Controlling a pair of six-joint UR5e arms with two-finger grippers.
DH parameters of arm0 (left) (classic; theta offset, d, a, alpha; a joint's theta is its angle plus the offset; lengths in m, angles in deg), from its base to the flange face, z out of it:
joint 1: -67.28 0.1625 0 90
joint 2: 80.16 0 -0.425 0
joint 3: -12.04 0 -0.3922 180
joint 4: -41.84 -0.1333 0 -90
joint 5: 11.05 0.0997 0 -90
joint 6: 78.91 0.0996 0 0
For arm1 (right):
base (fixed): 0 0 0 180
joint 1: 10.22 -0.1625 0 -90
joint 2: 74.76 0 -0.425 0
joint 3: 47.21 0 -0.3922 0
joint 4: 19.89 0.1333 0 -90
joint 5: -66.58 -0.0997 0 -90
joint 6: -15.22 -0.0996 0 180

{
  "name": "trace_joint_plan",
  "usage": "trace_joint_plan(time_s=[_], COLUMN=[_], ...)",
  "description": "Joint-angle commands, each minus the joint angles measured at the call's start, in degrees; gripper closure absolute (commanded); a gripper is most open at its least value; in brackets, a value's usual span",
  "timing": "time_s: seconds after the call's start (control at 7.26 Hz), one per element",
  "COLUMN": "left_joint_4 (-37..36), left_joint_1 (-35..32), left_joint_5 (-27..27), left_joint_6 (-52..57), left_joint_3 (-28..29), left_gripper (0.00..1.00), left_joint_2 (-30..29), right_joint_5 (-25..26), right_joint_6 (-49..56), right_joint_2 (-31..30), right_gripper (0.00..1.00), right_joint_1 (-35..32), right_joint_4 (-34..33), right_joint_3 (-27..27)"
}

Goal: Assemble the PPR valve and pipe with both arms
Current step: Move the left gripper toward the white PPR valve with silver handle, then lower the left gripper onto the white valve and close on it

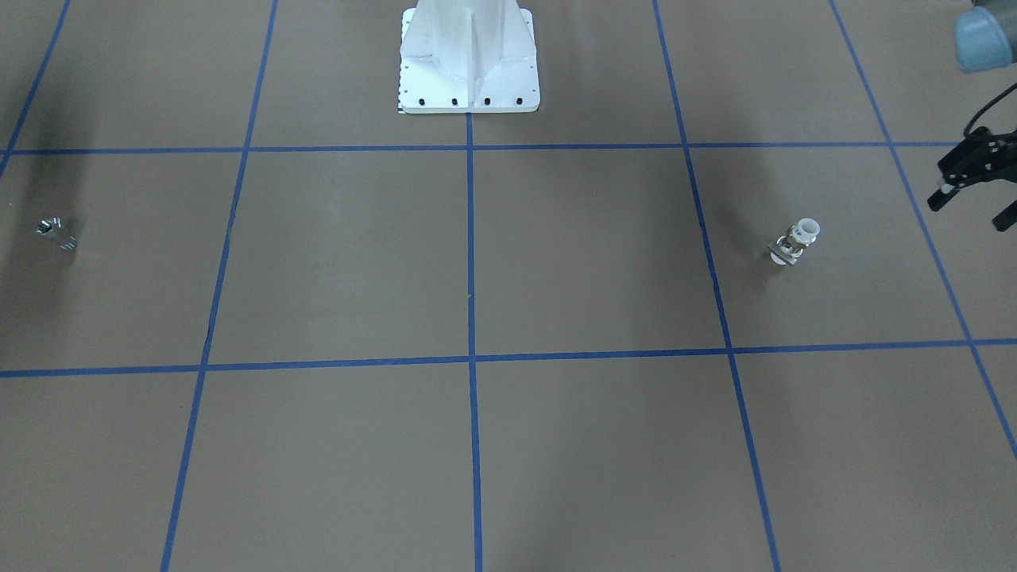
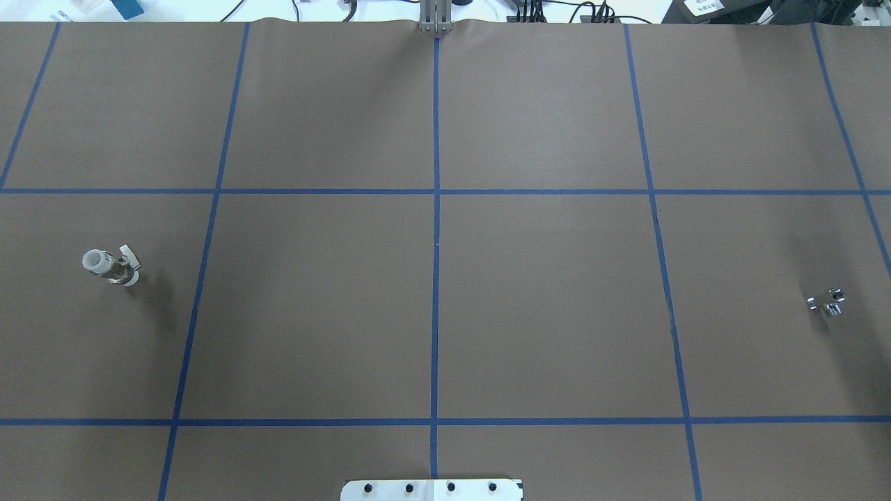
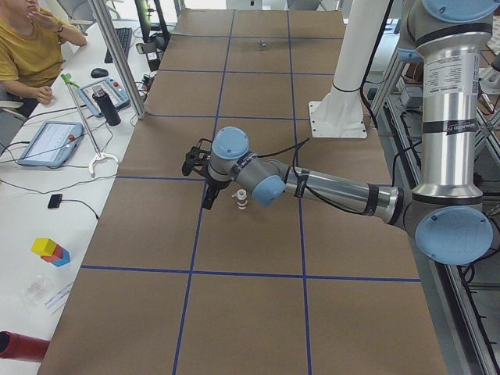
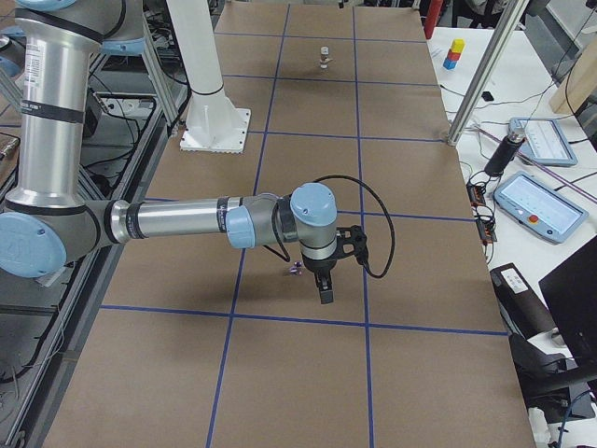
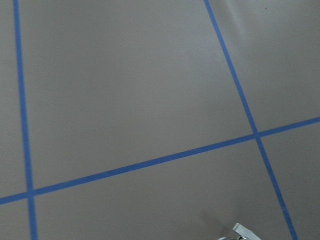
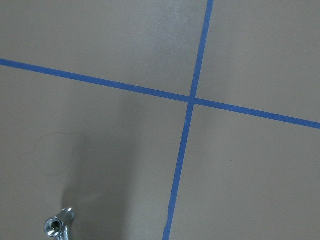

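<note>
Brown table [image 2: 543,313] stretches between PPR valve [image 1: 794,242] and pipe [image 1: 57,233] near opposite ends; left pincer [image 1: 969,213] apart, right pincer [image 4: 325,285] apart too.

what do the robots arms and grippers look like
Both the left arm and right arm are silver-grey tubes with light-blue joint caps and black bands. The left's upright link carries small printed text. A black cable loops to each black two-finger gripper: left gripper, right gripper.

Overhead and front views opposed above the table [image 2: 529,292], side views from its ends, wrist views close
</note>
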Motion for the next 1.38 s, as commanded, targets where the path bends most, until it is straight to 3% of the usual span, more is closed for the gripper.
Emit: trace_joint_plan(time_s=[0.0, 0.28, 0.55, 1.24], left_joint_4=[4.3, 4.0, 3.8, 3.7], left_joint_1=[9.0, 18.9, 22.7, 24.6], left_joint_5=[1.6, 16.6, 18.6, 18.8], left_joint_6=[-9.0, -12.9, -13.4, -13.3], left_joint_3=[0.1, 0.1, 0.4, 3.0], left_gripper=[0.00, 0.00, 0.00, 0.03], left_joint_2=[0.9, 1.1, 1.2, 1.0], right_joint_5=[0.0, 0.0, 0.0, 0.0], right_joint_6=[0.1, 0.1, 0.1, 0.1], right_joint_2=[0.0, -0.1, -0.1, 0.0], right_gripper=[0.00, 0.00, 0.00, 0.00], right_joint_1=[0.0, 0.0, 0.0, 0.0], right_joint_4=[0.0, 0.0, 0.0, 0.0], right_joint_3=[0.1, 0.1, 0.1, 0.0])
